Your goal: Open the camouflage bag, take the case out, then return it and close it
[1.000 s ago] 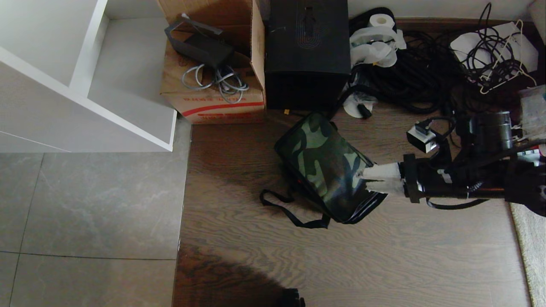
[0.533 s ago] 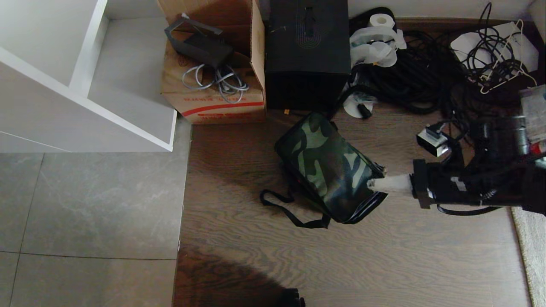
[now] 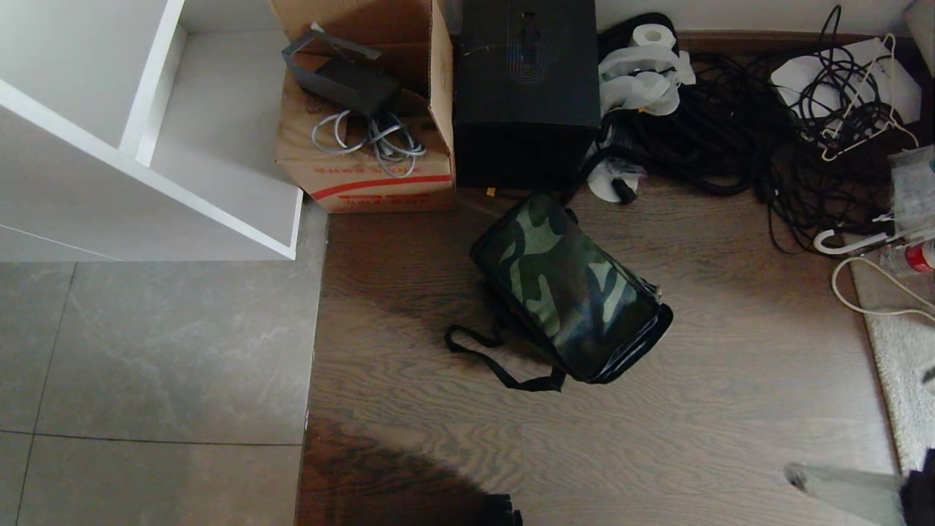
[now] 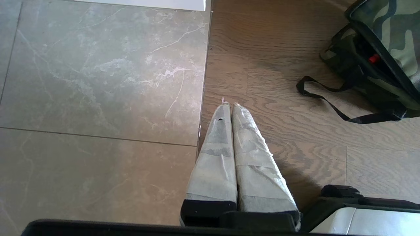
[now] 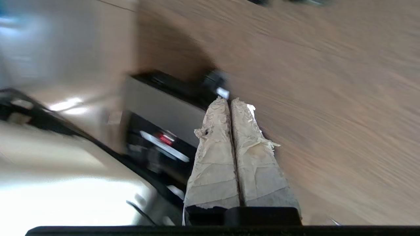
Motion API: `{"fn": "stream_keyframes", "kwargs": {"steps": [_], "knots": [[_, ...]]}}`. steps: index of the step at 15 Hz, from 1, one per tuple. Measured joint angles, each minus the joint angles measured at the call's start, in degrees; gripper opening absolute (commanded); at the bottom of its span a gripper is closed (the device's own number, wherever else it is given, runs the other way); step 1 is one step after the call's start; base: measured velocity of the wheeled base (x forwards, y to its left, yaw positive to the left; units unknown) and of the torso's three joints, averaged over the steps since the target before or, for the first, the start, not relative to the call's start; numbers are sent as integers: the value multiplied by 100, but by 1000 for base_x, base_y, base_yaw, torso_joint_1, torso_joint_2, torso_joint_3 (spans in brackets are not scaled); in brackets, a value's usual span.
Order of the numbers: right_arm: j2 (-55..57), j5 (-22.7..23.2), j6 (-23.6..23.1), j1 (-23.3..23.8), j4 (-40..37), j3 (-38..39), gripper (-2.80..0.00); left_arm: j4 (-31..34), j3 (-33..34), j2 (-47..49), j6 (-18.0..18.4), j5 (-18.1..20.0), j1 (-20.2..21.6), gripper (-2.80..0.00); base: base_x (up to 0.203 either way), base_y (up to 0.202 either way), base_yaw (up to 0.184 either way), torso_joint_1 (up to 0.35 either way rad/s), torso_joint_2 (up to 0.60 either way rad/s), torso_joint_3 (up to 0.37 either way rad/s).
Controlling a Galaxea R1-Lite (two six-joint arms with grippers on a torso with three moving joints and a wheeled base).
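The camouflage bag (image 3: 570, 292) lies shut on the wooden floor, its flap down and its black strap (image 3: 497, 365) trailing toward me. One corner of the bag (image 4: 390, 29) also shows in the left wrist view. The case is hidden. My right gripper (image 3: 796, 476) hangs low at the near right, well away from the bag, its taped fingers shut on nothing; the right wrist view shows this gripper (image 5: 231, 101) over bare wood beside my own base. My left gripper (image 4: 228, 105) is parked, shut and empty, above the seam between tile and wood.
Behind the bag stand a brown carton (image 3: 365, 109) holding cables and a tall black box (image 3: 526, 88). A tangle of black cables (image 3: 730, 131) fills the back right. A white shelf unit (image 3: 146, 131) is at the far left, and a pale rug (image 3: 898, 365) runs along the right edge.
My right gripper shut at the bag's right end, then pulled off it and swung up to the near right corner. The bag lies where it was.
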State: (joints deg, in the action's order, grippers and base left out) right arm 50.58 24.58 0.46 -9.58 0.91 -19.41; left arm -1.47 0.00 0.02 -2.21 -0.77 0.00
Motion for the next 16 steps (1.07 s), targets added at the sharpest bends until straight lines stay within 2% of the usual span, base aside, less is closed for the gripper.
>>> {"fn": "stream_keyframes", "kwargs": {"steps": [4,5,8,11,13,16], "knots": [[-2326,-1006,-431,434,-787,943,-280,0,0,0,-2,2,0,-280,0,0,0,0,0,0],[-2727,-1249,-483,534,-792,1131,-280,0,0,0,-3,2,0,-280,0,0,0,0,0,0],[-3582,-2094,-531,764,-179,1617,-280,2,0,0,-5,0,0,-280,0,0,0,0,0,0],[-4206,-2267,-385,847,-279,1734,-280,0,0,0,-5,2,0,-280,0,0,0,0,0,0],[-4679,-2387,-25,887,-209,1831,-280,0,0,0,1,2,0,-280,0,0,0,0,0,0],[-4962,-2400,-89,905,-185,1882,-280,0,0,0,-2,0,0,-280,0,0,0,0,0,0]]}}
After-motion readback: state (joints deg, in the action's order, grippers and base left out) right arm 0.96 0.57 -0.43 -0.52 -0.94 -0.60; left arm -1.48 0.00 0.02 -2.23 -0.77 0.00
